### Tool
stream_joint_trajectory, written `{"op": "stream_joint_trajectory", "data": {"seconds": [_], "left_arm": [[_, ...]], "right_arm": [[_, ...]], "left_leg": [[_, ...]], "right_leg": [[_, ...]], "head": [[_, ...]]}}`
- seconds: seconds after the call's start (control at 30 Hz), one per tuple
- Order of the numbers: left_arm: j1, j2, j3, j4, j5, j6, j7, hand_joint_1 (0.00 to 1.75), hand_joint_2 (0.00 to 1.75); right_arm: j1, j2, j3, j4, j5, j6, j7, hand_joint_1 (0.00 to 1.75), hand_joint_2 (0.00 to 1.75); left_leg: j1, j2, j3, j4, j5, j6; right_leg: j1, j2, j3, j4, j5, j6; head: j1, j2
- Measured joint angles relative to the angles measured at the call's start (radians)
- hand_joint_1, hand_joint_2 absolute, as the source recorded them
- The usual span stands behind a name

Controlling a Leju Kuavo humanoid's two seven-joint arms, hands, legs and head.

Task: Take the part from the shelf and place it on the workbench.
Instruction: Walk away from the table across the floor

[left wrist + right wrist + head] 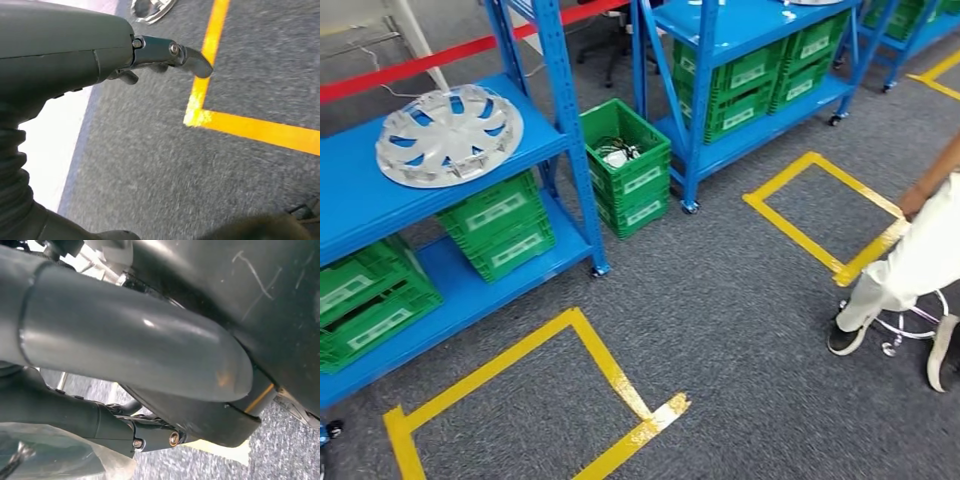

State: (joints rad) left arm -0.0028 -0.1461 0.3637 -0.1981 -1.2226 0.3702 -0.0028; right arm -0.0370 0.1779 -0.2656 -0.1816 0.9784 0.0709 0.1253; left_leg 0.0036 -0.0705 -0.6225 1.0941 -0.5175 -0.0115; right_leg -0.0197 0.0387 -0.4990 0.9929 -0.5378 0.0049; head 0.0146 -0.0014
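A silver wheel cover (448, 135) lies flat on the middle board of the blue shelf (358, 205) at the left of the head view. My left hand (113, 55) hangs over grey carpet. Its dark fingers (171, 51) are stretched out with nothing in them. My right hand (132, 350) hangs close to my dark body. The thick grey thumb (151, 347) and the dark fingers (151, 435) lie straight and apart, holding nothing. A pale glossy shape (45, 455) shows beside those fingers; I cannot tell what it is.
Green crates (501, 225) fill the lower shelf boards, and two more green crates stand stacked on the floor between two shelves. Yellow tape squares (610, 370) mark the carpet. A person in pale trousers (909, 265) sits at the right on a wheeled stool (901, 325).
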Motion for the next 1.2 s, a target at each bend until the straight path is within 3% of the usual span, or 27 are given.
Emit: {"op": "stream_joint_trajectory", "data": {"seconds": [0.03, 0.07, 0.1, 0.13, 0.2, 0.27, 0.33, 0.37, 0.4, 0.43, 0.5, 0.57, 0.6, 0.63, 0.67, 0.7, 0.77, 0.8, 0.87, 0.93, 1.0, 1.07, 1.13, 1.17, 1.2], "left_arm": [[-0.001, 0.000, -0.001, 0.000, 0.000, 0.000, 0.001, 0.00, 1.75], [-0.002, 0.000, -0.001, 0.000, 0.000, 0.000, 0.001, 0.00, 1.75], [-0.003, 0.000, -0.001, 0.000, 0.000, 0.000, 0.001, 0.00, 1.75], [-0.002, 0.001, -0.001, 0.000, 0.002, 0.000, 0.001, 0.00, 1.75], [0.001, 0.002, -0.001, 0.000, 0.006, 0.000, 0.000, 0.00, 1.75], [0.004, 0.004, -0.001, 0.000, 0.008, 0.000, -0.001, 0.00, 1.75], [0.001, 0.006, 0.000, 0.000, 0.008, 0.000, -0.001, 0.00, 1.75], [0.000, 0.007, 0.000, 0.000, 0.008, 0.000, -0.002, 0.00, 1.75], [0.001, 0.007, 0.000, 0.000, 0.009, 0.000, -0.002, 0.00, 1.75], [0.004, 0.008, 0.000, 0.000, 0.009, 0.000, -0.003, 0.00, 1.75], [0.008, 0.008, 0.000, 0.000, 0.009, -0.001, -0.003, 0.00, 1.75], [0.006, 0.008, 0.000, 0.000, 0.009, -0.001, -0.004, 0.00, 1.75], [0.005, 0.008, 0.000, 0.000, 0.008, -0.001, -0.004, 0.00, 1.31], [0.005, 0.008, 0.000, 0.000, 0.008, -0.001, -0.005, 0.00, 0.87], [0.005, 0.008, 0.000, 0.000, 0.008, -0.001, -0.005, 0.00, 0.44], [0.005, 0.008, 0.000, 0.000, 0.008, -0.002, -0.006, 0.00, 0.00], [0.005, 0.008, 0.000, 0.001, 0.008, -0.002, -0.006, 0.00, 0.00], [0.004, 0.008, 0.000, 0.001, 0.008, -0.002, -0.007, 0.00, 0.00], [0.005, 0.009, 0.000, 0.001, 0.008, -0.003, -0.009, 0.00, 0.00], [0.009, 0.010, 0.001, 0.001, 0.009, -0.003, -0.010, 0.00, 0.00], [0.010, 0.013, 0.002, 0.001, 0.011, -0.003, -0.011, 0.00, 0.00], [0.007, 0.016, 0.002, 0.001, 0.013, -0.003, -0.011, 0.00, 0.00], [0.005, 0.018, 0.002, 0.001, 0.015, -0.003, -0.012, 0.00, 0.00], [0.006, 0.019, 0.003, 0.001, 0.015, -0.003, -0.012, 0.00, 0.00], [0.007, 0.020, 0.003, 0.001, 0.016, -0.004, -0.012, 0.00, 0.00]], "right_arm": [[0.002, -0.001, 0.000, 0.000, 0.000, 0.000, 0.001, 0.00, 0.00], [0.004, -0.001, 0.000, 0.000, 0.000, 0.000, 0.001, 0.00, 0.00], [0.004, -0.002, 0.000, 0.000, 0.000, 0.000, 0.002, 0.00, 0.00], [0.004, -0.002, 0.000, 0.000, 0.000, 0.000, 0.003, 0.00, 0.00], [0.004, -0.002, 0.000, 0.000, 0.002, 0.000, 0.004, 0.00, 0.00], [0.004, -0.002, 0.000, 0.000, 0.005, 0.001, 0.006, 0.00, 0.00], [0.004, -0.002, 0.000, 0.000, 0.009, 0.001, 0.008, 0.00, 0.00], [0.004, -0.002, 0.000, 0.000, 0.011, 0.001, 0.009, 0.00, 0.00], [0.003, -0.002, 0.000, -0.001, 0.013, 0.001, 0.010, 0.00, 0.00], [0.002, -0.002, 0.000, -0.001, 0.014, 0.001, 0.011, 0.00, 0.00], [0.000, -0.002, 0.000, -0.002, 0.014, 0.001, 0.010, 0.00, 0.00], [-0.001, -0.001, 0.000, -0.002, 0.014, 0.001, 0.006, 0.00, 0.00], [-0.003, -0.001, 0.000, -0.003, 0.013, 0.001, 0.005, 0.00, 0.00], [-0.006, -0.001, 0.000, -0.003, 0.013, 0.002, 0.004, 0.00, 0.00], [-0.009, -0.001, 0.000, -0.003, 0.014, 0.002, 0.003, 0.00, 0.00], [-0.011, -0.001, 0.000, -0.003, 0.014, 0.002, 0.004, 0.00, 0.00], [-0.009, -0.001, 0.000, -0.002, 0.016, 0.004, 0.005, 0.00, 0.00], [-0.008, -0.001, 0.000, -0.001, 0.016, 0.004, 0.005, 0.00, 0.00], [-0.007, 0.000, 0.000, 0.000, 0.017, 0.006, 0.004, 0.00, 0.00], [-0.009, 0.001, 0.000, 0.000, 0.017, 0.006, 0.004, 0.00, 0.00], [-0.008, 0.002, 0.000, 0.000, 0.018, 0.007, 0.004, 0.00, 0.00], [-0.005, 0.002, 0.000, 0.000, 0.018, 0.007, 0.006, 0.00, 0.00], [-0.002, 0.002, 0.000, 0.000, 0.018, 0.007, 0.007, 0.00, 0.00], [-0.002, 0.002, 0.000, 0.000, 0.018, 0.007, 0.008, 0.00, 0.00], [-0.002, 0.002, 0.000, 0.000, 0.018, 0.006, 0.008, 0.00, 0.00]], "left_leg": [[-0.001, 0.035, -0.026, 0.057, -0.029, -0.004], [0.000, 0.052, -0.057, 0.120, -0.057, -0.007], [0.002, 0.059, -0.082, 0.174, -0.074, -0.009], [0.004, 0.061, -0.094, 0.200, -0.073, -0.010], [0.005, 0.068, -0.065, 0.145, -0.019, -0.009], [-0.002, 0.113, -0.002, 0.020, 0.038, -0.001], [-0.012, 0.155, 0.031, -0.047, 0.044, 0.013], [-0.015, 0.156, 0.033, -0.054, 0.036, 0.018], [-0.014, 0.143, 0.033, -0.057, 0.034, 0.025], [-0.012, 0.130, 0.034, -0.061, 0.035, 0.029], [-0.005, 0.107, 0.035, -0.066, 0.038, 0.038], [-0.002, 0.083, 0.036, -0.066, 0.038, 0.044], [-0.002, 0.070, 0.036, -0.066, 0.038, 0.046], [-0.002, 0.055, 0.038, -0.066, 0.037, 0.047], [-0.002, 0.040, 0.040, -0.066, 0.036, 0.047], [-0.002, 0.024, 0.043, -0.065, 0.036, 0.047], [-0.003, -0.007, 0.044, -0.063, 0.034, 0.042], [-0.003, -0.021, 0.040, -0.061, 0.035, 0.038], [-0.002, -0.044, 0.029, -0.059, 0.041, 0.025], [0.000, -0.056, 0.023, -0.059, 0.044, 0.014], [-0.003, -0.014, 0.005, -0.018, 0.018, 0.003], [-0.005, 0.041, -0.046, 0.095, -0.040, -0.006], [-0.002, 0.055, -0.095, 0.202, -0.075, -0.010], [-0.002, 0.057, -0.098, 0.212, -0.068, -0.010], [-0.001, 0.061, -0.082, 0.181, -0.042, -0.009]], "right_leg": [[0.002, -0.018, 0.003, -0.001, -0.001, -0.004], [0.003, -0.036, 0.005, -0.001, -0.003, -0.007], [0.005, -0.054, 0.007, -0.001, -0.006, -0.009], [0.005, -0.069, 0.009, -0.001, -0.009, -0.010], [0.005, -0.096, 0.017, -0.001, -0.016, -0.008], [0.009, -0.117, 0.025, 0.000, -0.026, -0.001], [0.017, -0.139, 0.027, 0.000, -0.037, 0.009], [0.020, -0.151, 0.029, -0.001, -0.041, 0.013], [0.021, -0.164, 0.036, -0.003, -0.045, 0.017], [0.020, -0.159, 0.041, -0.001, -0.051, 0.021], [0.018, -0.111, 0.027, 0.047, -0.088, 0.030], [0.016, -0.057, -0.037, 0.174, -0.150, 0.034], [0.016, -0.047, -0.071, 0.239, -0.171, 0.035], [0.017, -0.043, -0.096, 0.279, -0.174, 0.035], [0.017, -0.040, -0.104, 0.280, -0.155, 0.034], [0.016, -0.036, -0.094, 0.242, -0.116, 0.032], [0.011, 0.005, -0.053, 0.113, -0.036, 0.030], [0.007, 0.029, -0.035, 0.062, -0.015, 0.029], [0.005, 0.056, -0.021, 0.028, -0.013, 0.025], [0.005, 0.035, -0.015, 0.023, -0.011, 0.018], [0.002, 0.006, -0.008, 0.017, -0.009, 0.007], [0.003, -0.027, -0.002, 0.014, -0.011, -0.003], [0.005, -0.060, 0.002, 0.014, -0.016, -0.009], [0.005, -0.074, 0.004, 0.015, -0.019, -0.009], [0.006, -0.087, 0.009, 0.015, -0.023, -0.009]], "head": [[-0.003, 0.000], [-0.004, 0.000], [-0.004, 0.000], [-0.004, 0.000], [-0.005, 0.000], [-0.005, 0.000], [-0.004, 0.000], [-0.003, 0.000], [-0.002, 0.000], [0.000, 0.000], [0.006, 0.000], [0.013, 0.000], [0.014, 0.000], [0.014, 0.000], [0.014, 0.000], [0.014, 0.000], [0.014, 0.000], [0.014, 0.000], [0.013, 0.000], [0.012, 0.000], [0.007, 0.000], [0.001, 0.000], [0.001, 0.000], [0.001, 0.000], [0.000, 0.000]]}}
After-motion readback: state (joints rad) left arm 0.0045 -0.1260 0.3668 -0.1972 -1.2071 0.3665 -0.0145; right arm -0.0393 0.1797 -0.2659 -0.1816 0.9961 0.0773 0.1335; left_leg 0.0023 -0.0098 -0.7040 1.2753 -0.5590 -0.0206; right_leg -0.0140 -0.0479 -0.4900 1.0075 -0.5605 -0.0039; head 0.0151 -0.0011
